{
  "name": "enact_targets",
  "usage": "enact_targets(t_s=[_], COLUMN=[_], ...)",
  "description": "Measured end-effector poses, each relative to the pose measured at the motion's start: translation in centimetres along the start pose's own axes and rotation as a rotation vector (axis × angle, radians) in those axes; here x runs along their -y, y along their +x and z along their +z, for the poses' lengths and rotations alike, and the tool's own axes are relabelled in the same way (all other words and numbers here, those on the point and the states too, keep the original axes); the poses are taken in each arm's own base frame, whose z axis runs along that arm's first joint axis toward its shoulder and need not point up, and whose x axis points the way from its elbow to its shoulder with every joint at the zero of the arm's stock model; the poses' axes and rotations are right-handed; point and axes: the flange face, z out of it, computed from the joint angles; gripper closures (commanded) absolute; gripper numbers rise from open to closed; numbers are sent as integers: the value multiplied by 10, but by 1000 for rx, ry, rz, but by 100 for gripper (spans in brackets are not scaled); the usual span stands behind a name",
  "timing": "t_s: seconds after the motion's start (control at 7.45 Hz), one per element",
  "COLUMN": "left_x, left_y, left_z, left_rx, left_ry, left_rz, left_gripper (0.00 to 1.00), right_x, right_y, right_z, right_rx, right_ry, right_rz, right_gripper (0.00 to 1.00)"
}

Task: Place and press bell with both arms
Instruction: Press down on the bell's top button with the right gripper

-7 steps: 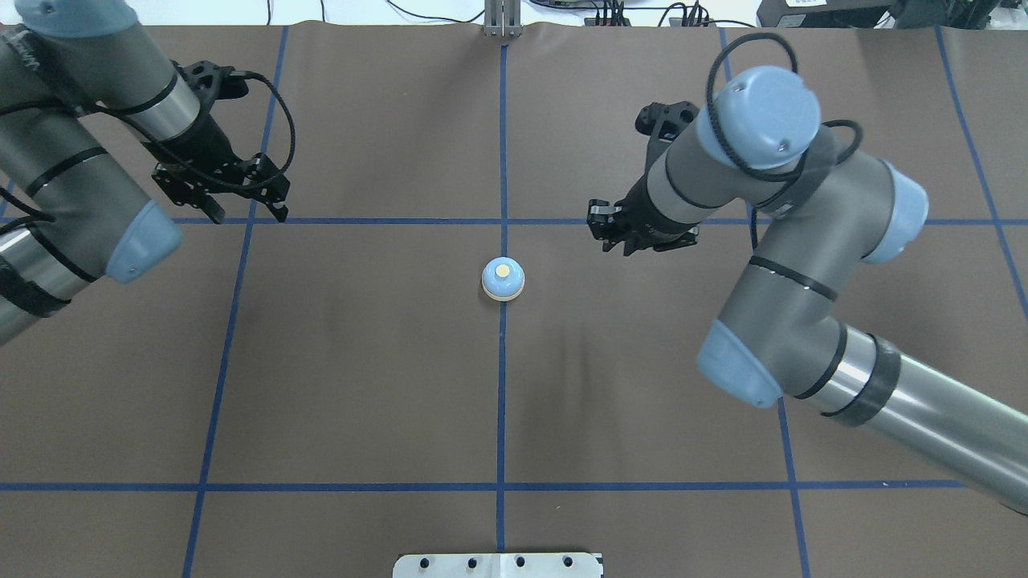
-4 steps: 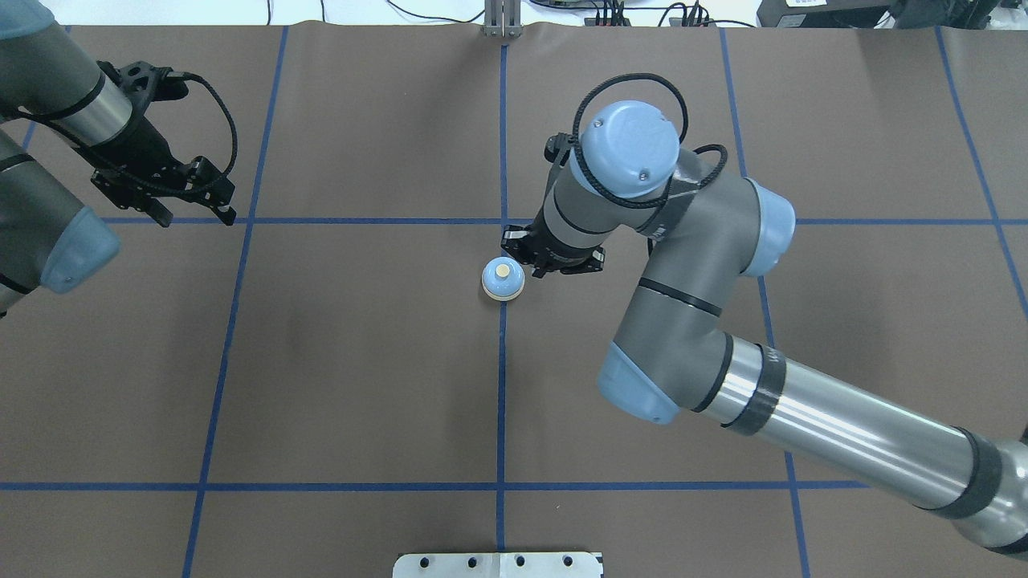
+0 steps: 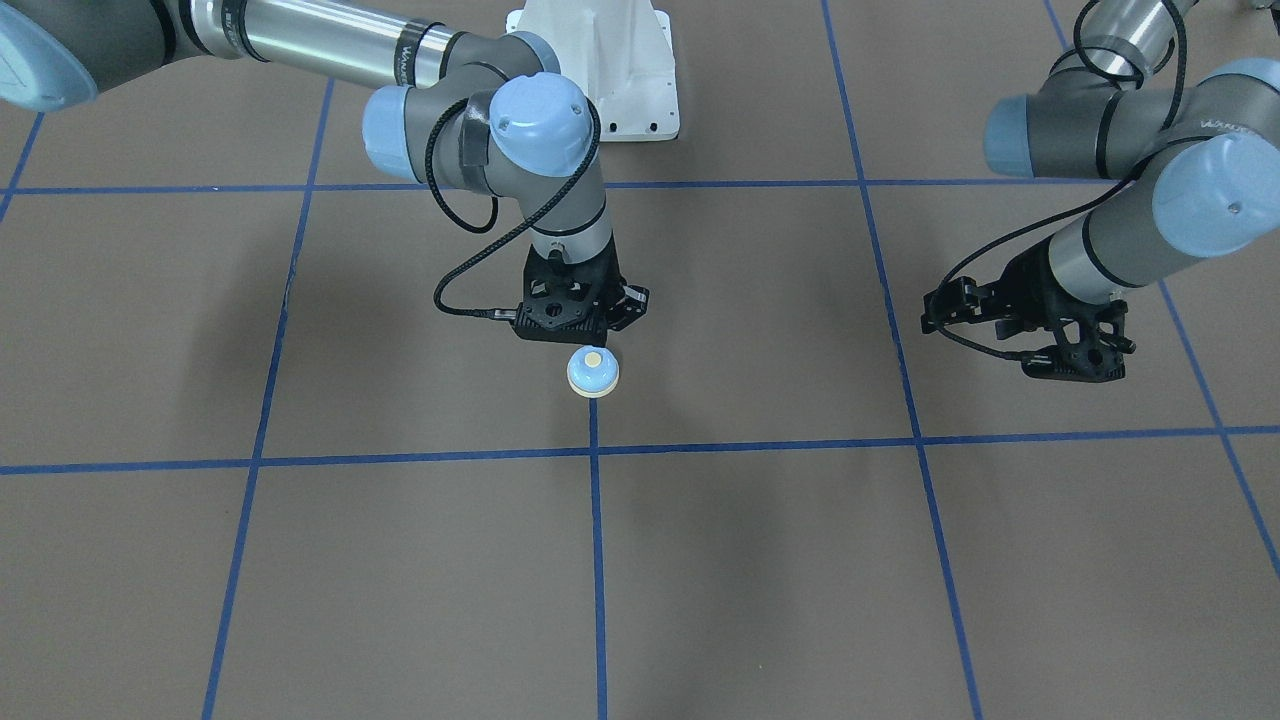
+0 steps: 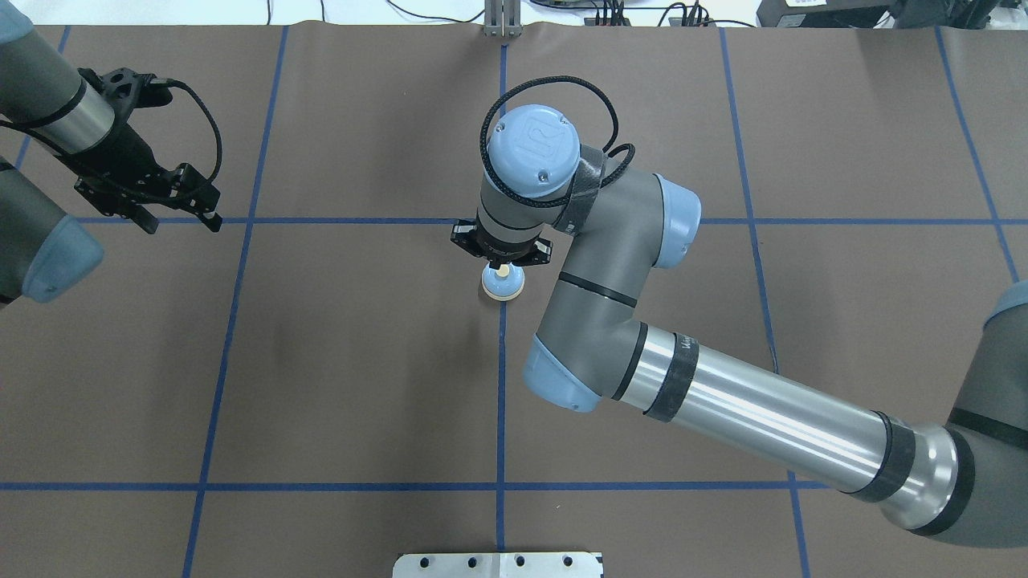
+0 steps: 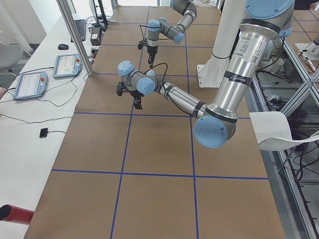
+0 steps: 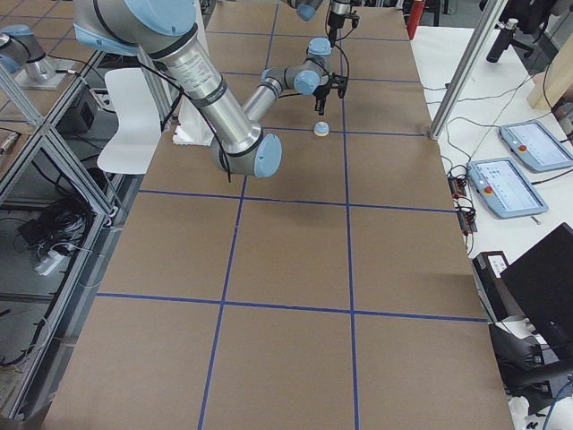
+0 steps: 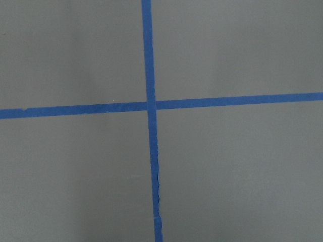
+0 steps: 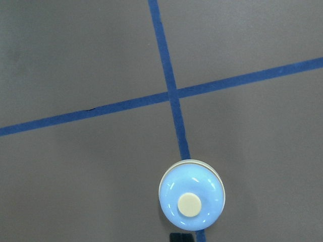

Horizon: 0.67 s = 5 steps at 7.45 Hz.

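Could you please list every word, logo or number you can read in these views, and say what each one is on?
"UR": logo on the blue cap of the right arm.
Lettering on that arm's tube: too small to read.
Lettering on the left arm: blurred, not readable.
Bell: no text visible.
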Motion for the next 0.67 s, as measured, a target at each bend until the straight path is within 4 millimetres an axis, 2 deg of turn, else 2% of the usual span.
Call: enact_targets(t_s=[0.27,0.67], left_x=[-2,-2], left_y=[-1,-1], left_z=[0,0], left_rx=[0,1], left_ry=[1,2], left_rz=[1,1], left_gripper=[1,1], right_x=[6,5], right_y=[1,4], right_z=[18,26], right_rx=[4,4], right_ry=[15,14], right_rz=[-5,-7], right_gripper=[100,100])
